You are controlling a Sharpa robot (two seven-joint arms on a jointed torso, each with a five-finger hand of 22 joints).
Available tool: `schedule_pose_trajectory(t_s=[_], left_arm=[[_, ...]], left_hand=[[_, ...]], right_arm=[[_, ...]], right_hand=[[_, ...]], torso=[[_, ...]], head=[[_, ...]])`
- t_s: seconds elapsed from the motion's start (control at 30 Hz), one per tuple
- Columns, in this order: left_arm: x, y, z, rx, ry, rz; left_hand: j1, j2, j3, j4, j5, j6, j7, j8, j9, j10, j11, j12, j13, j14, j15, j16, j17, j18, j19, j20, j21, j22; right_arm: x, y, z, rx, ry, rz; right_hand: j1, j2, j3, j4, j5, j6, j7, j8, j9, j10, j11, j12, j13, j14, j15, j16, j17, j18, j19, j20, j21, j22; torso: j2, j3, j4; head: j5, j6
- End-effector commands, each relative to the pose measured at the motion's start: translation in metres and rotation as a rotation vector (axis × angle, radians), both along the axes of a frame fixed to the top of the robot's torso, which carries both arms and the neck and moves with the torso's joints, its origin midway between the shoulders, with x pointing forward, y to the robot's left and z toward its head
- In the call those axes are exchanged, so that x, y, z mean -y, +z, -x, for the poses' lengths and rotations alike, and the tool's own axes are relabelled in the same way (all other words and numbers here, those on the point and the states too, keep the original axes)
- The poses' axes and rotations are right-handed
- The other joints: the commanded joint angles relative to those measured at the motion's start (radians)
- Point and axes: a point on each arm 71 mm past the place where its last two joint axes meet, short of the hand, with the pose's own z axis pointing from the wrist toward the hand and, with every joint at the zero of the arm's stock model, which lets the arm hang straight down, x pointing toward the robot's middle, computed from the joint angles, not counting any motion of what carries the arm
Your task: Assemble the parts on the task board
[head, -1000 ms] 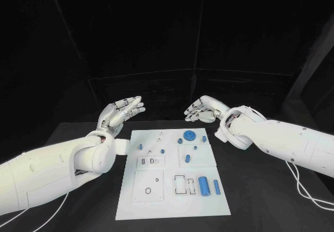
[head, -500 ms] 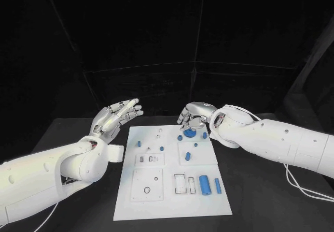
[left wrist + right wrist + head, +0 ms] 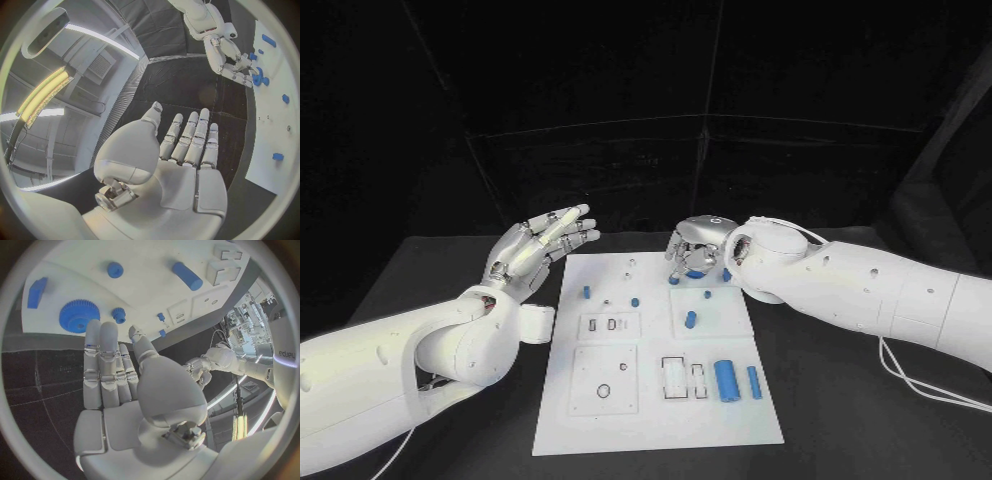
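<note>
Fingers (image 3: pixel 107 365) of the right hand (image 3: pixel 697 247) were curled downward, holding nothing, just over the blue gear (image 3: pixel 79 316) at the board's (image 3: pixel 661 420) far edge. The left hand (image 3: pixel 538 245) hovered off the board's far left corner, its fingers (image 3: pixel 187 140) extended and released, grasping nothing. The board lay mid-counter (image 3: pixel 862 420), with a cylinder (image 3: pixel 727 380) and a thinner pin (image 3: pixel 753 383) near its right side.

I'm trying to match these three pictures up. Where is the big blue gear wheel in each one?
Head view: blue gear at the task board's far end, mostly hidden under the right hand.
Left wrist view: the gear at the board's edge, under that hand's fingers.
Right wrist view: the gear just beyond the fingers.
Shared landmark: the white board.
</note>
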Motion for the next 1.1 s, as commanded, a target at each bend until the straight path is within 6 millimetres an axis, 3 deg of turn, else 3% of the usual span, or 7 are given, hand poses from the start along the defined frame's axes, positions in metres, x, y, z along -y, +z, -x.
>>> schedule_pose_trajectory(t_s=[0.03, 0.13, 0.4, 0.47, 0.73, 0.93, 1.1], left_arm=[[0.0022, 0.0049, 0.0013, 0.044, -0.022, 0.027], [0.0029, 0.0052, 0.0016, 0.044, -0.025, 0.029], [0.0023, 0.0052, 0.0010, 0.041, -0.023, 0.025], [0.0016, 0.0056, 0.0008, 0.042, -0.021, 0.024], [0.0000, 0.0062, -0.0001, 0.042, -0.018, 0.021], [-0.0004, 0.0070, 0.0002, 0.041, -0.021, 0.022], [-0.0011, 0.0074, -0.0002, 0.041, -0.021, 0.022]], left_hand=[[-0.013, -0.001, 0.005, -0.004, 0.001, -0.008, 0.109, -0.007, -0.001, -0.003, 0.005, -0.005, -0.001, -0.003, 0.005, -0.006, -0.002, 0.003, -0.010, 0.000, -0.004, -0.001], [-0.015, -0.002, 0.005, -0.004, 0.001, -0.013, 0.109, -0.008, -0.001, -0.004, 0.006, -0.006, -0.001, -0.004, 0.005, -0.008, -0.003, 0.003, -0.010, 0.000, -0.005, -0.002], [-0.016, -0.002, 0.005, -0.004, 0.001, -0.015, 0.109, -0.009, -0.001, -0.005, 0.006, -0.007, -0.001, -0.005, 0.006, -0.009, -0.003, 0.003, -0.011, 0.000, -0.005, -0.002], [-0.016, -0.001, 0.005, -0.004, 0.001, -0.016, 0.109, -0.009, -0.001, -0.006, 0.006, -0.007, -0.001, -0.005, 0.006, -0.009, -0.003, 0.003, -0.010, 0.000, -0.005, -0.002], [-0.017, -0.001, 0.006, -0.004, 0.001, -0.016, 0.109, -0.009, -0.001, -0.006, 0.006, -0.008, -0.001, -0.005, 0.006, -0.009, -0.003, 0.003, -0.010, 0.000, -0.005, -0.002], [-0.017, 0.000, 0.007, -0.005, 0.001, -0.017, 0.110, -0.010, -0.002, -0.006, 0.006, -0.008, -0.001, -0.006, 0.006, -0.010, -0.004, 0.003, -0.008, 0.000, -0.004, -0.002], [-0.017, 0.000, 0.007, -0.005, 0.001, -0.017, 0.110, -0.010, -0.002, -0.006, 0.006, -0.008, -0.001, -0.006, 0.006, -0.010, -0.004, 0.003, -0.008, 0.000, -0.004, -0.002]], right_arm=[[-0.0008, -0.0023, -0.0011, -0.018, 0.002, 0.061], [-0.0019, -0.0029, -0.0004, -0.025, 0.005, 0.067], [-0.0046, -0.0038, 0.0004, -0.034, 0.010, 0.074], [-0.0043, -0.0039, 0.0004, -0.035, 0.009, 0.075], [-0.0049, -0.0052, -0.0009, -0.042, 0.007, 0.082], [-0.0059, -0.0065, -0.0007, -0.056, 0.010, 0.092], [-0.0066, -0.0072, -0.0003, -0.059, 0.014, 0.108]], right_hand=[[-0.008, 0.004, -0.006, -0.002, -0.005, 0.003, -0.006, 0.002, 0.001, -0.010, 0.001, -0.002, 0.001, 0.039, -0.002, 0.088, 0.085, 0.010, 0.002, -0.001, 0.027, 0.017], [-0.008, 0.008, -0.007, -0.002, -0.004, 0.006, -0.005, 0.002, 0.001, -0.009, 0.000, -0.002, 0.001, 0.039, -0.003, 0.164, 0.161, 0.010, -0.002, 0.000, 0.053, 0.033], [-0.007, 0.015, -0.005, -0.003, 0.002, 0.011, -0.002, 0.003, 0.001, -0.009, 0.001, -0.002, 0.001, 0.032, -0.002, 0.229, 0.221, 0.010, -0.012, 0.003, 0.085, 0.053], [-0.006, 0.018, -0.003, -0.003, 0.002, 0.015, -0.001, 0.004, 0.001, -0.008, 0.002, -0.002, 0.001, 0.031, -0.001, 0.244, 0.236, 0.011, -0.015, 0.003, 0.091, 0.057], [0.012, 0.039, 0.020, -0.007, -0.011, 0.030, 0.000, 0.006, 0.002, 0.007, 0.000, 0.000, 0.001, 0.037, -0.001, 0.330, 0.326, 0.012, -0.020, 0.002, 0.126, 0.078], [0.030, 0.057, 0.052, -0.008, -0.014, 0.054, -0.003, 0.009, 0.003, 0.023, -0.003, 0.000, 0.000, 0.035, -0.002, 0.372, 0.365, 0.012, -0.027, -0.002, 0.154, 0.097], [0.055, 0.065, 0.094, -0.009, -0.035, 0.079, -0.011, 0.012, 0.003, 0.048, -0.010, 0.002, 0.000, 0.041, -0.008, 0.430, 0.428, 0.010, -0.026, -0.007, 0.196, 0.133]], torso=[[0.011, 0.0007, 0.0037], [0.015, 0.0005, 0.0066], [0.022, 0.0028, 0.0095], [0.023, 0.0018, 0.0095], [0.025, 0.0038, 0.0096], [0.028, 0.0029, 0.0114], [0.029, 0.0020, 0.0108]], head=[[0.001, -0.004], [-0.009, -0.006], [-0.006, -0.008], [-0.005, -0.007], [0.000, -0.018], [0.000, -0.016], [0.003, -0.021]])
